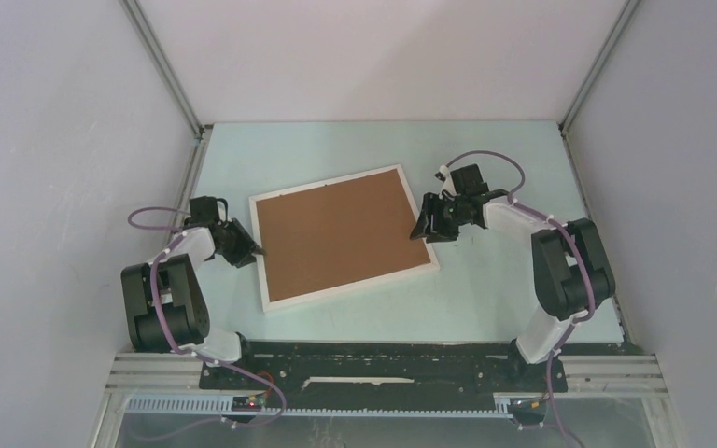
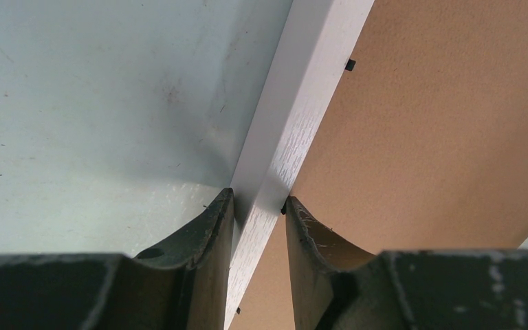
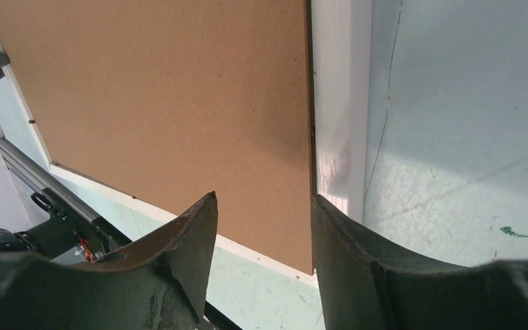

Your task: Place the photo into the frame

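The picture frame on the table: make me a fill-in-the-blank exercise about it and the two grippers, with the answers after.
1. The backing board lying in the frame is ___ in colour.
2. The white rail between the fingers of the left gripper belongs to the ___.
3. The jaws of the right gripper stand ___ above the board's edge.
Missing words: brown; frame; open.

Brown backing board [image 1: 341, 233] lying flat, pale green table [image 1: 485, 159] (scuffed), grey walls [image 1: 47, 140]
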